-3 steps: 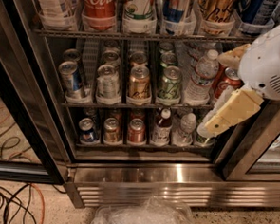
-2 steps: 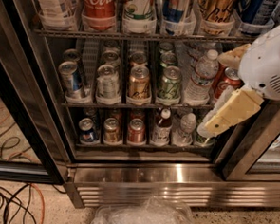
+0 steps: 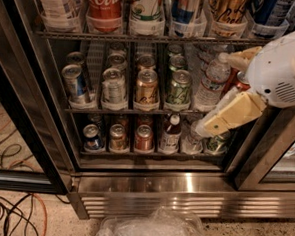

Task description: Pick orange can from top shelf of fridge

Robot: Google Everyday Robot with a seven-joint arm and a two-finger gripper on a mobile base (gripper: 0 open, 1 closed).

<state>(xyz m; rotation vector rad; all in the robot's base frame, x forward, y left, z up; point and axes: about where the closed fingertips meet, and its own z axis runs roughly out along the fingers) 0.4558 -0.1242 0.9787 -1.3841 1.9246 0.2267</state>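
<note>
The orange can, copper-gold with dark cursive lettering, stands in a whitish tray on the top shelf of the fridge, second from the right; its lid is cut off by the frame's top edge. My gripper, on a white arm from the right, sits below that shelf, in front of the middle rack's right end. Its cream fingers are spread open and hold nothing. The can is up and slightly left of the gripper, apart from it.
A red Coca-Cola can and other cans share the top shelf. The middle rack holds silver, green and a shorter orange-gold can and a water bottle. Cables and a clear plastic bag lie on the floor.
</note>
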